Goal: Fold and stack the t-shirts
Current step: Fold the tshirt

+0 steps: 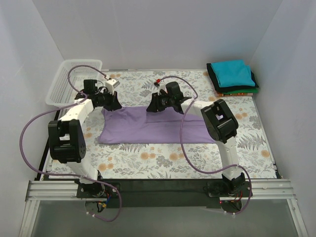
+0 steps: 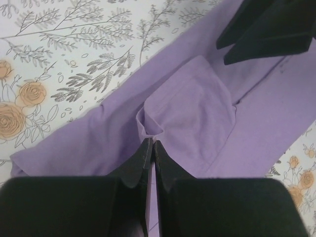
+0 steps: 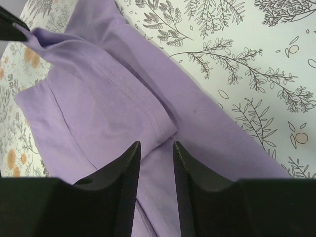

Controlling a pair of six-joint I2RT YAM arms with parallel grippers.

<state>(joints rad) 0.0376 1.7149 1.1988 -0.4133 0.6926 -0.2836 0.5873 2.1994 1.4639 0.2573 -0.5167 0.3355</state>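
Observation:
The lavender-purple t-shirt lies folded lengthwise across the middle of the table. My left gripper is at its far left corner, shut on a pinch of the purple cloth. My right gripper is at the far edge near the shirt's middle, open, its fingertips just above a folded sleeve hem. The right gripper's fingers show in the left wrist view. A stack of folded shirts stands at the far right, teal on top, dark green and orange-red beneath.
A white mesh basket stands at the far left, close behind my left arm. The floral table cloth covers the table. White walls close in the back and both sides.

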